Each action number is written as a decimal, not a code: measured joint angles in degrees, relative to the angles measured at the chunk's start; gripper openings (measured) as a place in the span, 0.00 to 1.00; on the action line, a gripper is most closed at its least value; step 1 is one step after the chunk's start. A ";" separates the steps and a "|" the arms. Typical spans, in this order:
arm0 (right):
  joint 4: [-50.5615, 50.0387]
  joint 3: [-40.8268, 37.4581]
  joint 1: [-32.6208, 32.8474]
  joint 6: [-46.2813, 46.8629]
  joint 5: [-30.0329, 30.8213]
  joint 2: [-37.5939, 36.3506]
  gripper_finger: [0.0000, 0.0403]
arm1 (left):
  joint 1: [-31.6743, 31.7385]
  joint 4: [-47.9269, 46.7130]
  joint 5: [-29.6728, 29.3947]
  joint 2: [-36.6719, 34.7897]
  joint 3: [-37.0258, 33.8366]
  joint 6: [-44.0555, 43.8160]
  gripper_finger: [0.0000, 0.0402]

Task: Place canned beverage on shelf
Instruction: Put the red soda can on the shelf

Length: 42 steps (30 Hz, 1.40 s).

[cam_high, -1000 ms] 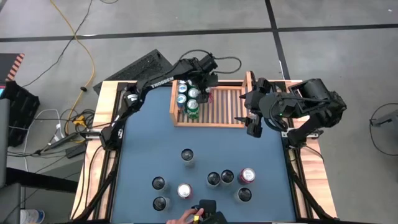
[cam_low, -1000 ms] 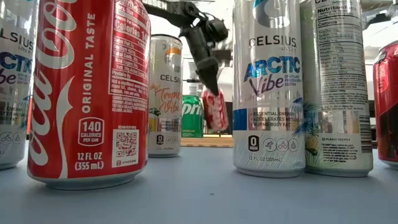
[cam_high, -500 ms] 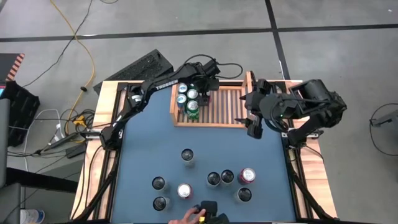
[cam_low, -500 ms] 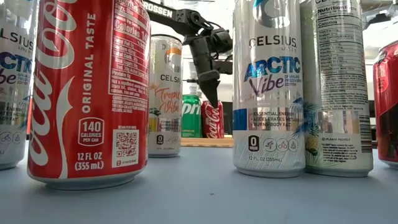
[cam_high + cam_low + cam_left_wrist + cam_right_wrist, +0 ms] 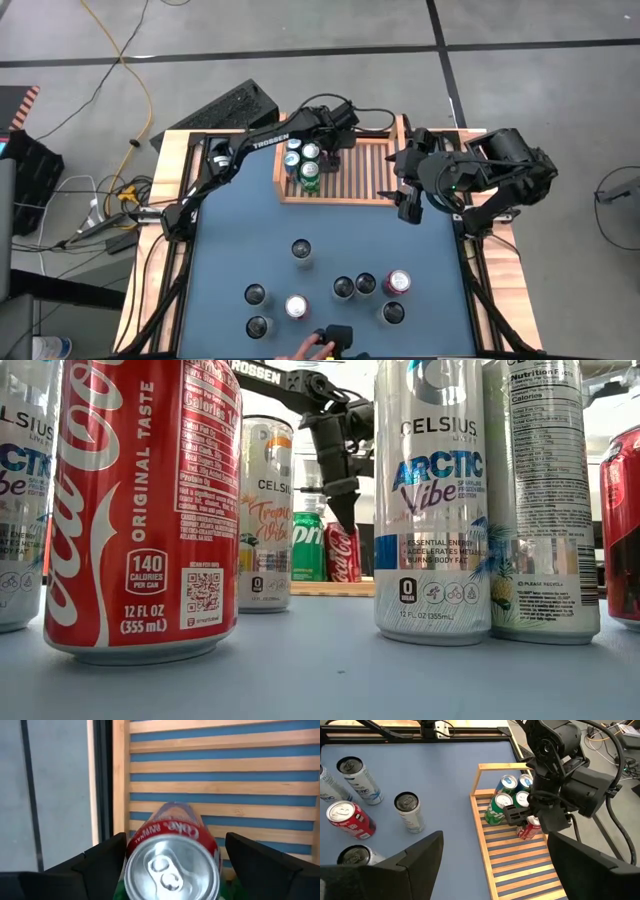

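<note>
The red cola can [image 5: 172,852] had a shiny silver top and stood upright on the slats of the wooden shelf [image 5: 365,172], at the far side of the blue surface [image 5: 230,240]. The left end effector [image 5: 331,158] hung right over it, fingers spread on both sides. Six other cans stood just beside it on the shelf, with a green Sprite can [image 5: 308,546] nearest. Eight cans waited on the surface. The right end effector [image 5: 405,205] hovered spread by the shelf's side.

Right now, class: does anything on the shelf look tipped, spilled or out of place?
Nothing stands out. The red cola can stands upright on the shelf beside the other cans, between the open left gripper fingers.
</note>
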 joint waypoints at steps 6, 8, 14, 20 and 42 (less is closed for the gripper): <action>0.00 0.00 0.00 -0.08 0.00 0.00 0.85 | 0.07 1.88 -1.75 0.00 0.00 0.69 0.81; 0.00 0.00 0.00 -0.07 0.00 0.00 0.85 | 0.00 2.03 -2.56 0.00 0.13 1.11 0.82; 0.02 0.00 0.00 -0.32 0.00 0.00 0.85 | 0.25 4.18 -4.44 -0.53 1.70 2.29 0.82; 0.02 0.00 -0.01 -1.70 1.61 0.02 0.85 | 0.00 2.77 -9.68 -3.45 1.62 3.91 0.82; 21.24 -18.20 -26.75 -27.57 -20.39 2.19 0.76 | -10.10 -17.01 -7.96 -42.57 1.74 -18.02 0.82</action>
